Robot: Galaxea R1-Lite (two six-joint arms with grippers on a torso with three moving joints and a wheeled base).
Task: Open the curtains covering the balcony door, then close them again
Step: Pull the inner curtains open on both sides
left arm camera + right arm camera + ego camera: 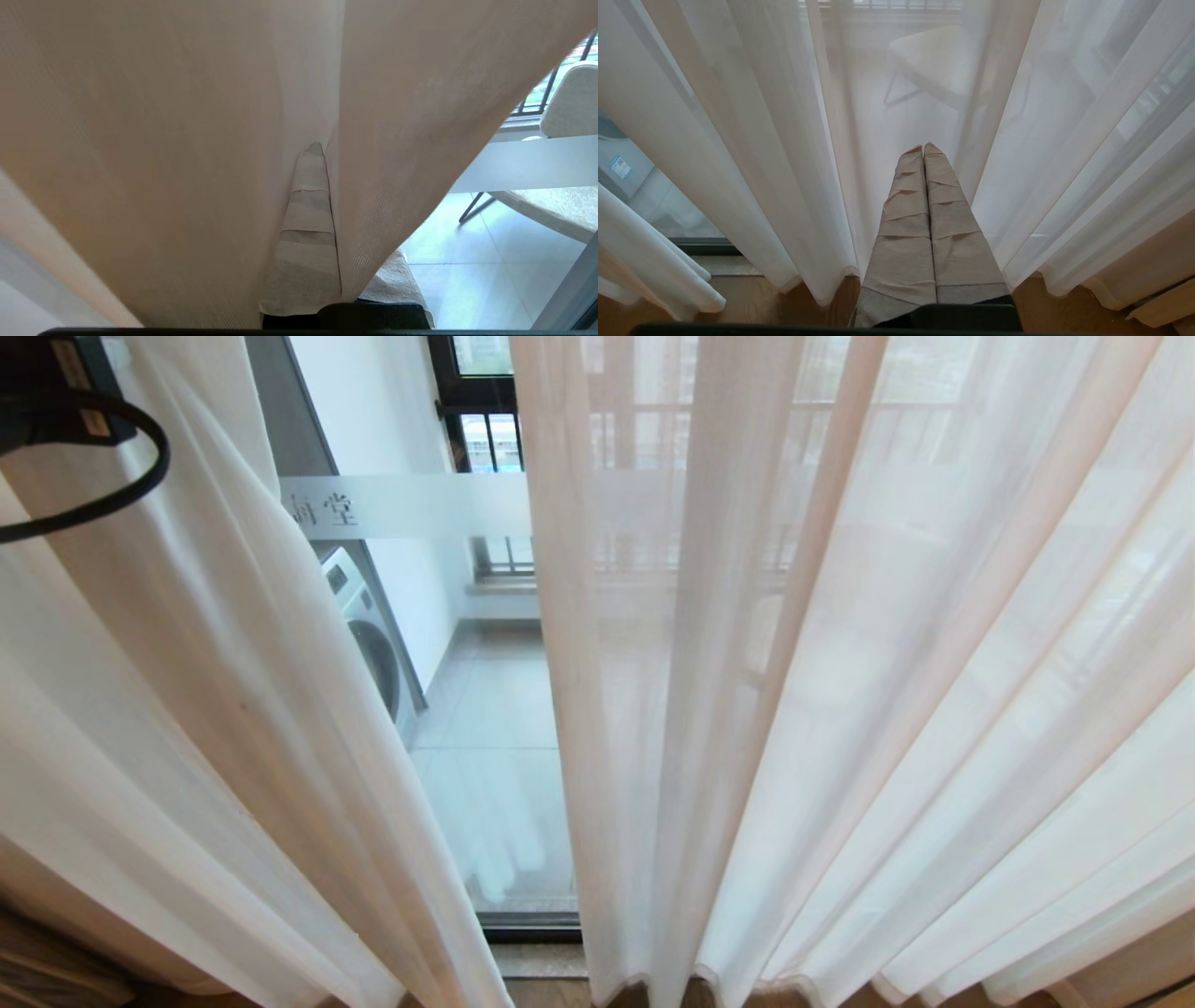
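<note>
A narrow gap is left between the two sheer curtains (840,709), but it is closed off by the glass of the balcony door (485,709). The left claw (314,154) is wrapped in folds; the right claw (923,151) is faced by hanging sheer.

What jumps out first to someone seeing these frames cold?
White sheer curtains fill the head view, parted left of centre by a gap showing the balcony door glass with its frosted band. Through it, a washing machine stands on the balcony's left. The left gripper is shut, buried in curtain folds.
</note>
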